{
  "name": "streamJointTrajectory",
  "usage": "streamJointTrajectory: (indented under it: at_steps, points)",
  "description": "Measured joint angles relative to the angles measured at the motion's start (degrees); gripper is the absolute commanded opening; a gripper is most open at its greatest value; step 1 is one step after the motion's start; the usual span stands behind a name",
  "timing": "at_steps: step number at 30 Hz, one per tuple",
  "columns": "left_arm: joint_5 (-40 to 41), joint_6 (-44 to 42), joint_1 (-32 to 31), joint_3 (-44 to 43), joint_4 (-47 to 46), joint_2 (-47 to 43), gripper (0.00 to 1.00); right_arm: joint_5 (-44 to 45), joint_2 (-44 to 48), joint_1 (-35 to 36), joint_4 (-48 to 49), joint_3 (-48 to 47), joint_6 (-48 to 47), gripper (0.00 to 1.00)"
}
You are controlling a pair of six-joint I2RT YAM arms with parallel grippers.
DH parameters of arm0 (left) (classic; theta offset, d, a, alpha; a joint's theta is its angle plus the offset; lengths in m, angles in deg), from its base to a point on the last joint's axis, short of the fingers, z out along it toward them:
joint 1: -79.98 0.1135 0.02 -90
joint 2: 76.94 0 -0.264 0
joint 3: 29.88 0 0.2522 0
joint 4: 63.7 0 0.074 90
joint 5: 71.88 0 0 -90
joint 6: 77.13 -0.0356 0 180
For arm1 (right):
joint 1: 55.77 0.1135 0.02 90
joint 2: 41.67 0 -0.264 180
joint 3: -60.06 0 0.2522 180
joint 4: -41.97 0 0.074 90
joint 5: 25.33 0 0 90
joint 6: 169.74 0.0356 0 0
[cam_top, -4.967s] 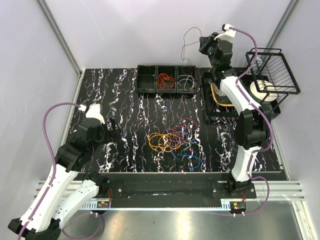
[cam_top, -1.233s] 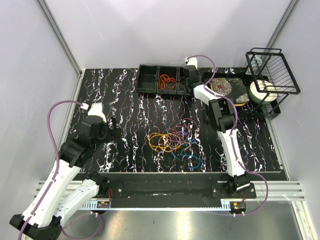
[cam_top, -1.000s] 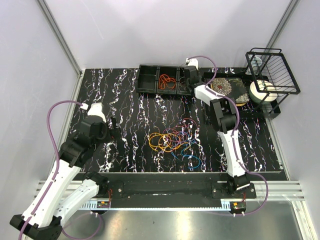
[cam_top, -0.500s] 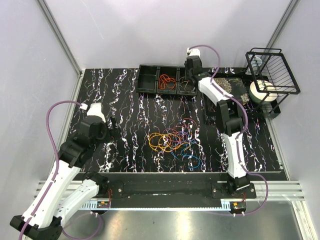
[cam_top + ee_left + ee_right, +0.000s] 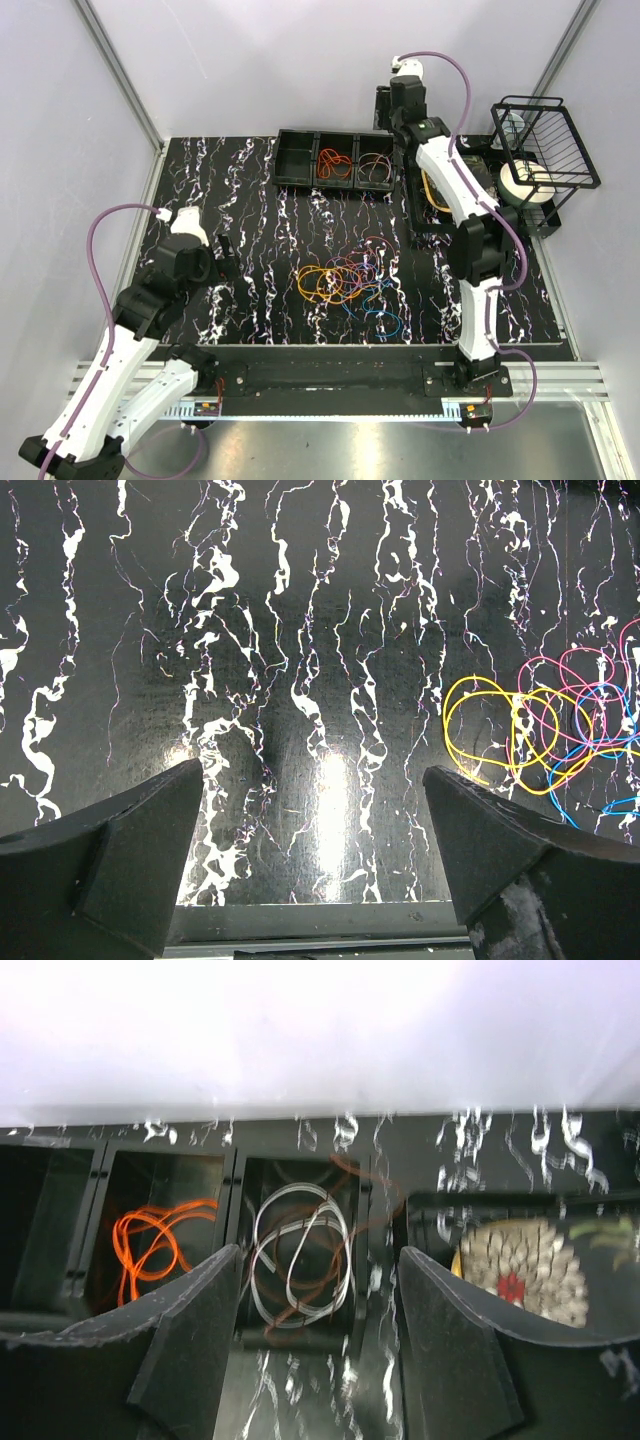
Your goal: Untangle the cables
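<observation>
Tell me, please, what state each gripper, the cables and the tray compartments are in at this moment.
left gripper: open, empty, over bare table.
right gripper: open, empty, up near the tray.
loose cables: tangled in one pile on the table.
orange cables: lying in the tray's middle compartment.
white cables: lying in the tray's right compartment.
left compartment: empty.

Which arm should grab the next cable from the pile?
Probably left. The left gripper is open, held well above the table, and facing the cable pile. The right gripper is up at the back, over the tray.
</observation>
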Motion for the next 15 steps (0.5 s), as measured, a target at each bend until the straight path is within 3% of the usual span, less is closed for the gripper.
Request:
streamJointTrajectory:
  at_steps: [10,15]
  points:
    - [-0.02,0.0,0.04,0.0,0.02,-0.09,0.95,-0.9,6.03,-0.33,-5.79,8.07,5.99,0.7]
    - [0.0,0.0,0.04,0.0,0.0,-0.39,0.95,-1.86,-1.01,-2.08,-10.43,-5.18,7.63,0.7]
